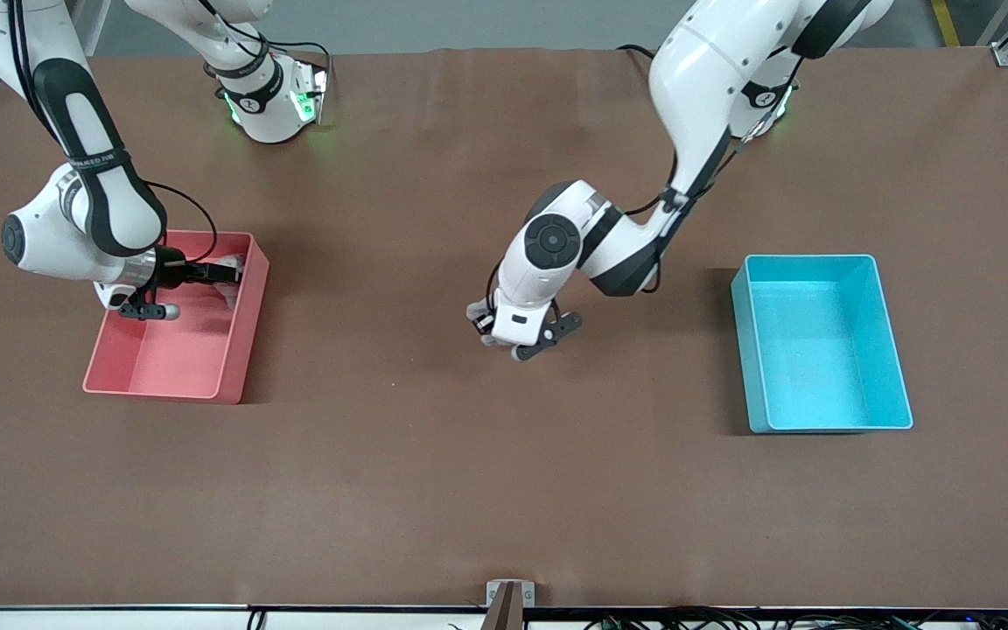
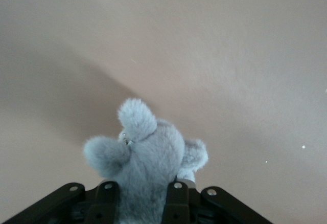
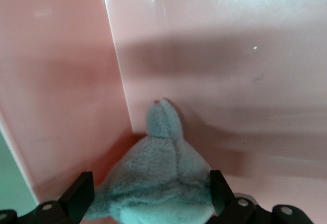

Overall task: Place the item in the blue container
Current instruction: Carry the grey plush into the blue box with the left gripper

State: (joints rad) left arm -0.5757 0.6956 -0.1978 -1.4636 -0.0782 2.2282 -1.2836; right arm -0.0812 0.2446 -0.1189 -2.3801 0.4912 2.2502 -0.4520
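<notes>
We see the left claw (image 2: 140, 203) clamped on a grey plush toy (image 2: 145, 155) at mid desk (image 1: 434, 455), well apart from the blue container (image 1: 893, 350). The right claw (image 3: 148, 196), fingers apart around 1 more plush (image 3: 158, 183), is in the pink bin (image 1: 246, 324). The toy is soft & light, so we judge a grip at the body centre is best.

Even, fairly bright overhead light falls on the table (image 1: 434, 490), and the front view is sharp throughout. The arms and both bins throw soft, short shadows. Green lamps glow at the arm bases. White glare patches streak the pink bin (image 3: 214, 40) wall in the right wrist view. Both wrist views are soft and slightly hazy.
</notes>
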